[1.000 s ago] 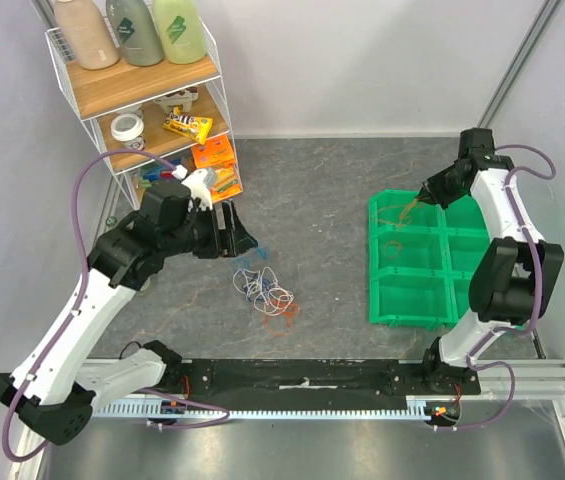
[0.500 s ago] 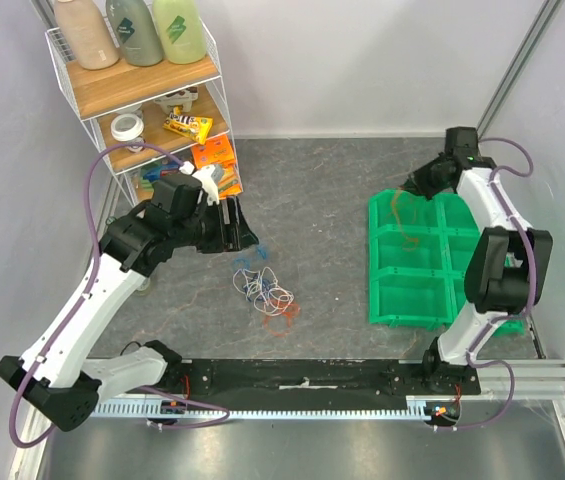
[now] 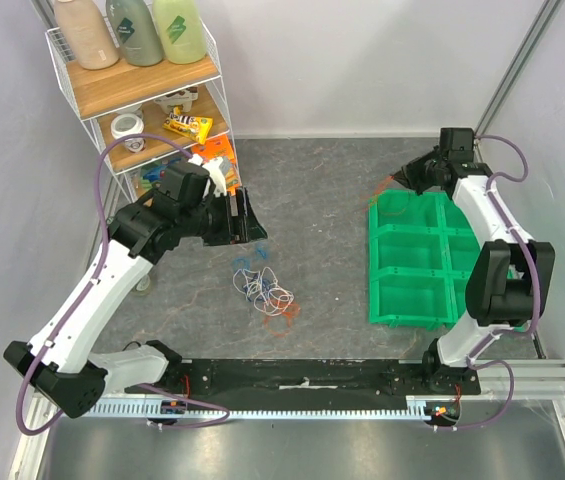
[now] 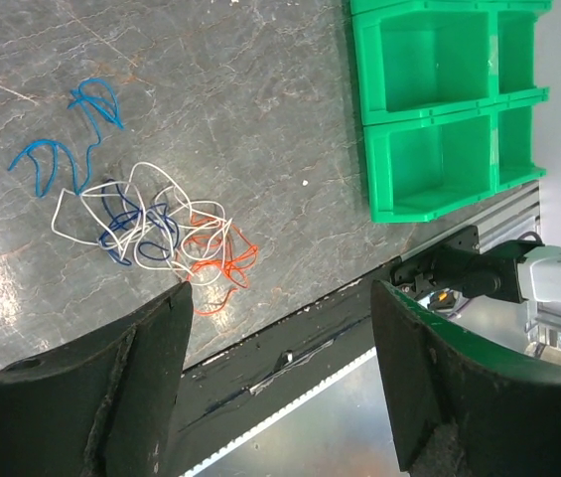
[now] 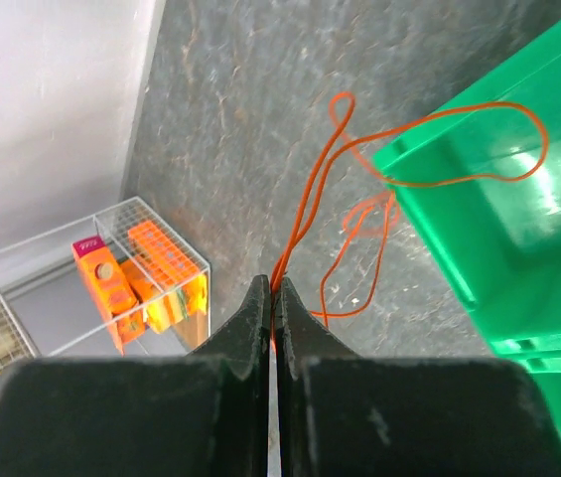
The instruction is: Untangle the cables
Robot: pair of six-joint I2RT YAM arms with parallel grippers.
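Note:
A loose bundle of thin cables (image 3: 265, 290), blue, white and orange-red, lies on the grey table; it also shows in the left wrist view (image 4: 146, 224). My left gripper (image 3: 245, 218) hangs open and empty above and behind it, its wide fingers (image 4: 131, 388) framing the table's near edge. My right gripper (image 3: 404, 180) is shut on a single orange cable (image 5: 330, 179) at the far left corner of the green bin (image 3: 414, 255). That cable's loops hang over the bin's corner (image 5: 459, 189), one inside the cell and others outside over the table.
A wire shelf (image 3: 152, 100) with bottles, tape and orange boxes stands at the back left, close to my left arm. The green bin has several cells. A black rail (image 3: 302, 375) runs along the near edge.
My right gripper has moved back and left from over the bin to its far corner, pulling the orange cable along. My left gripper has moved slightly back and right.

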